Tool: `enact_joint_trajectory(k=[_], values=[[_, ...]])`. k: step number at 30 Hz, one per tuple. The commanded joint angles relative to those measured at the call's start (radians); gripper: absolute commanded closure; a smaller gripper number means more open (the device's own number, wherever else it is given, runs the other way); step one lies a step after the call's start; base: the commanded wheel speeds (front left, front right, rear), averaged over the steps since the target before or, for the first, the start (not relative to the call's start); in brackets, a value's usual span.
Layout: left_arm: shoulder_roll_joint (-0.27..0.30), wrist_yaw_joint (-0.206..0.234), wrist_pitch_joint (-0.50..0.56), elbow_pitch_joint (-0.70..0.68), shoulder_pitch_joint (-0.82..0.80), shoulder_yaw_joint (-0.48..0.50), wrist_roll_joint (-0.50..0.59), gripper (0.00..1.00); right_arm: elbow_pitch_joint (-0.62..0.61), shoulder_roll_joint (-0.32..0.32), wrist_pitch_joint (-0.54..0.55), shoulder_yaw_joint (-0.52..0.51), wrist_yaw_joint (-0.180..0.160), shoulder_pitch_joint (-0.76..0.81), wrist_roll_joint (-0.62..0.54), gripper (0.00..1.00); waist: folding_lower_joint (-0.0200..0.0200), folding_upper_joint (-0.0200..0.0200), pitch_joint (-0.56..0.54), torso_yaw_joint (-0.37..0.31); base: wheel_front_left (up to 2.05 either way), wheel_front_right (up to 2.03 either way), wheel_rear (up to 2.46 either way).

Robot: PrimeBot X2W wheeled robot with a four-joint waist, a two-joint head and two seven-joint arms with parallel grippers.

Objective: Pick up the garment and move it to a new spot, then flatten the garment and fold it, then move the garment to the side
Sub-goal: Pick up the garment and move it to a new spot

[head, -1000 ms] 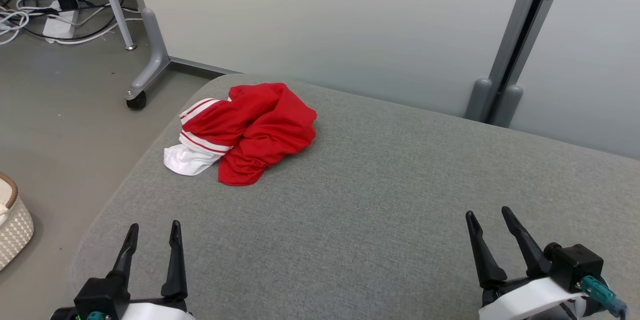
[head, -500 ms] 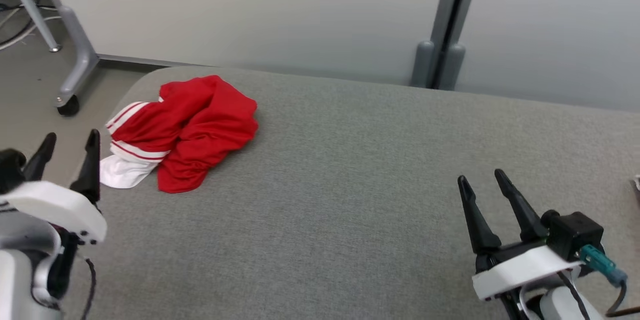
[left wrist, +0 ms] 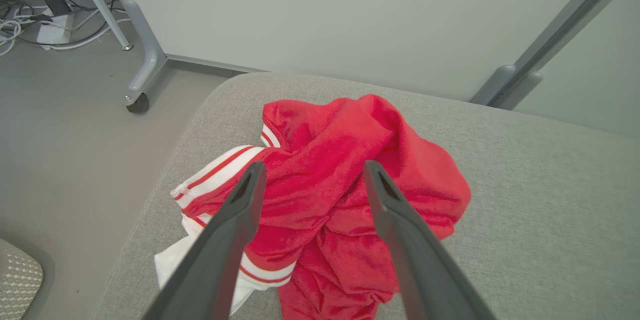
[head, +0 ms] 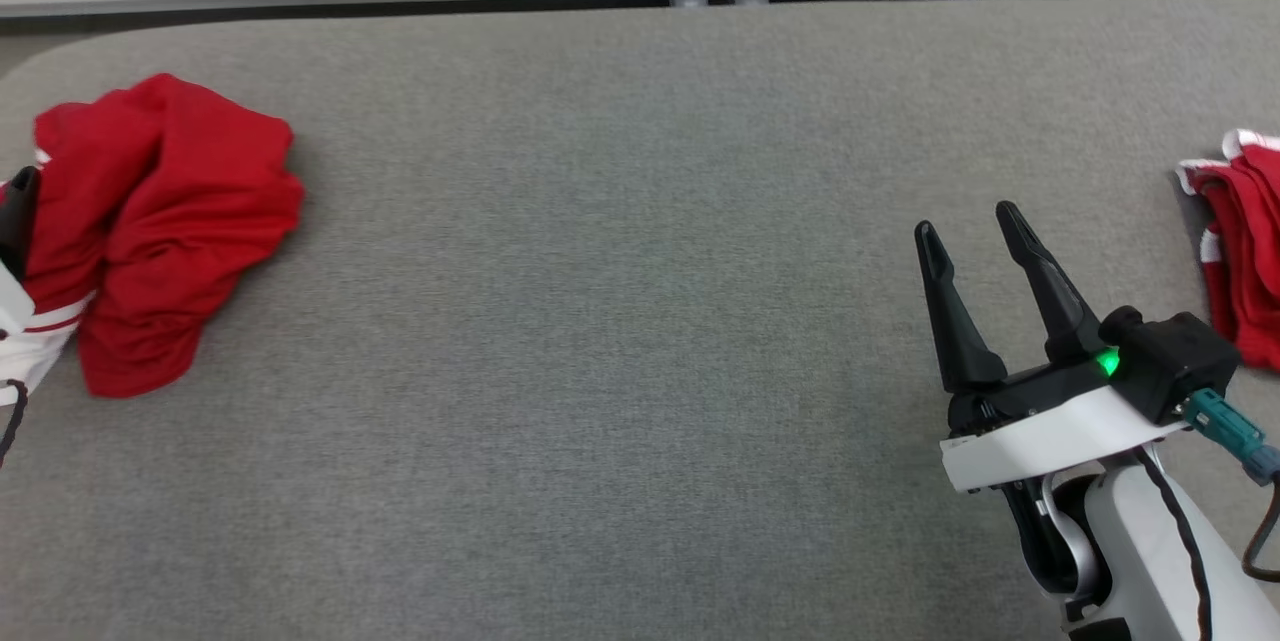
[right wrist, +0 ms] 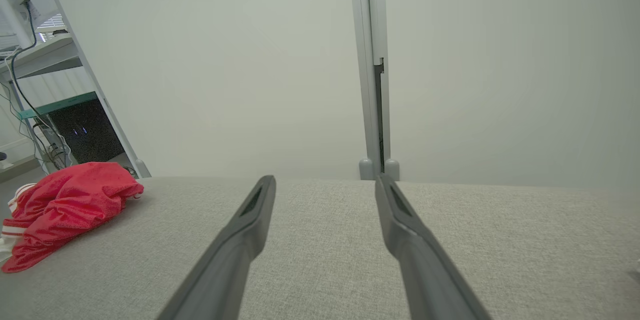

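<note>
Here, the right gripper (head: 963, 217) sits nearest, at about four o'clock in the head view. Its long dark fingers are spread wide over bare surface with nothing between them. I judge it is parked there to leave the work to the other arm.

The left gripper (left wrist: 314, 165) also has its fingers wide apart, clamped on nothing. In its wrist view they frame the crumpled red garment with white striped trim (left wrist: 400, 170), which reads as lining up for the first pick. The tips do not touch the fabric; they are well above it.

That garment lies at nine o'clock in the head view, on the rounded left end of the grey fabric-covered pad (head: 620, 271). Its white part is close to the rim, with floor beyond, so a pull toward three o'clock looks safest.

The pad's middle is open room for flattening. At three o'clock a second red-and-white bundle (head: 1245, 271) narrows that end. Farthest, at twelve o'clock, a pale partition wall (right wrist: 225, 60) and a grey post (right wrist: 372, 60) bound the far edge.
</note>
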Motion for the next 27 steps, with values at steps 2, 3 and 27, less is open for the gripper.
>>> enact_joint_trajectory(k=[2,3,27], values=[[0.020,-0.006,-0.014,0.081,-0.054,-0.010,-0.018,0.00,-0.008,-0.002,-0.005,0.002,0.000,-0.030,-0.003,0.00,0.0000,0.0000,0.091,-0.093,0.00,0.00,0.00],[0.028,-0.007,-0.027,0.114,-0.067,-0.016,-0.024,0.00,-0.009,-0.001,-0.005,0.004,0.000,-0.038,-0.002,0.00,0.0000,0.0000,0.100,-0.103,0.00,0.00,0.00],[0.127,-0.007,-0.099,0.259,-0.151,-0.351,-0.168,1.00,0.013,0.026,-0.005,0.000,0.000,-0.038,0.004,0.00,0.0000,0.0000,0.041,-0.123,0.00,0.00,0.00]])
